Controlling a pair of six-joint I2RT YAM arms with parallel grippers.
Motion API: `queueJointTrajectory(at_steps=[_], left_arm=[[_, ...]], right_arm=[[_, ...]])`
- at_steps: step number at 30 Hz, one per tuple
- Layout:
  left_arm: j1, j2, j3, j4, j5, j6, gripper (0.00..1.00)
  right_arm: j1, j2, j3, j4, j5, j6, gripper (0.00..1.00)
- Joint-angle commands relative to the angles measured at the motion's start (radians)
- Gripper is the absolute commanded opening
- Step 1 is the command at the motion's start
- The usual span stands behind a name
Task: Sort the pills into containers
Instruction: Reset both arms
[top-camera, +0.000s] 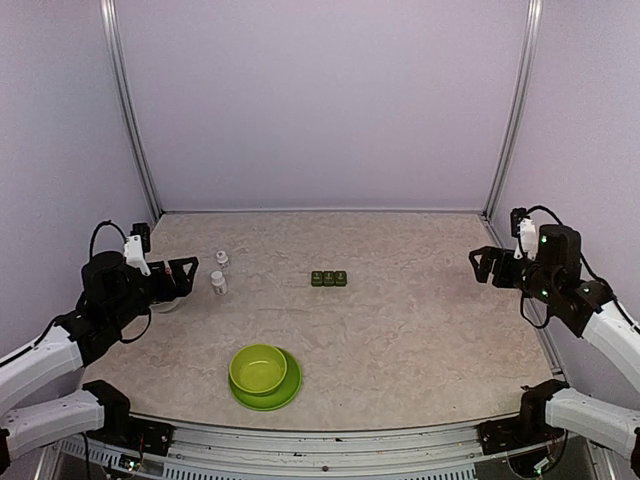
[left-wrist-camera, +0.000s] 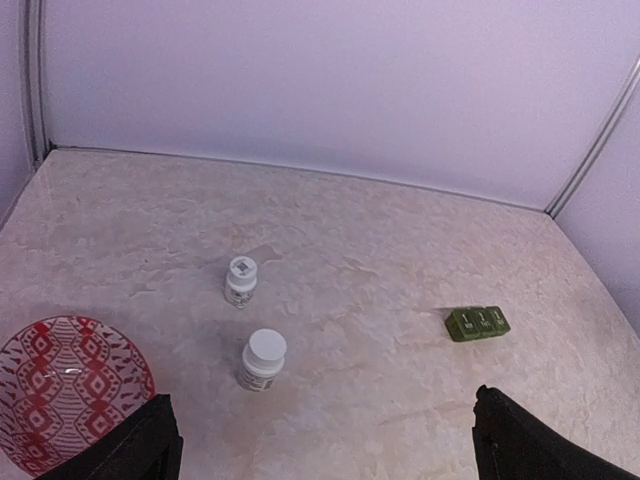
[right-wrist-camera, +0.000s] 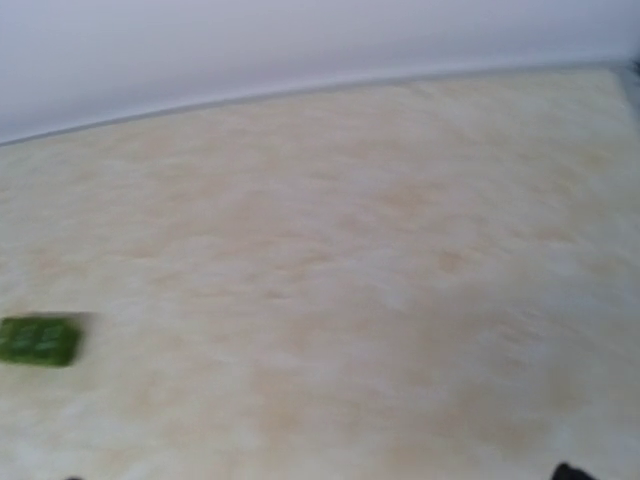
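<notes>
Light is even, soft and fairly bright in all three of my views, with a lilac cast on the back wall (top-camera: 320, 100). Top view is sharp; faint soft shadow under the lime-green bowl (top-camera: 258, 367). Left wrist view sharp too, weak shadow beside the nearer white bottle (left-wrist-camera: 263, 358). Right wrist view blurred throughout; pill box (right-wrist-camera: 38, 340) is a smeared green patch.

Your marbled worktop (top-camera: 420, 320) carries the pill box (top-camera: 328, 278) at centre, a near white bottle (top-camera: 218, 283), a far white bottle (top-camera: 222, 259) and a red patterned bowl (left-wrist-camera: 70, 390) at left, and a lime-green plate (top-camera: 295, 382) towards the front.
</notes>
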Motion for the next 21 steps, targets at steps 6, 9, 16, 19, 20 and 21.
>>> queueJointTrajectory(at_steps=[6, 9, 16, 19, 20, 21], left_arm=[[0.208, -0.070, -0.043, 0.060, 0.054, -0.010, 0.99], [0.221, -0.069, -0.047, 0.052, 0.037, -0.004, 0.99], [0.223, -0.080, -0.061, 0.057, 0.040, 0.000, 0.99], [0.221, -0.081, -0.063, 0.060, 0.044, 0.002, 0.99], [0.220, -0.080, -0.063, 0.059, 0.041, 0.000, 0.99], [0.219, -0.078, -0.062, 0.053, 0.034, 0.000, 0.99]], right_arm=[[-0.321, -0.009, 0.004, -0.079, -0.202, -0.044, 1.00], [-0.403, -0.001, -0.001, -0.065, -0.265, -0.050, 1.00], [-0.415, -0.057, -0.061, 0.016, -0.293, -0.076, 1.00], [-0.411, -0.107, -0.083, 0.036, -0.281, -0.098, 1.00], [-0.406, -0.108, -0.080, 0.030, -0.276, -0.106, 1.00], [-0.400, -0.101, -0.076, 0.024, -0.273, -0.114, 1.00]])
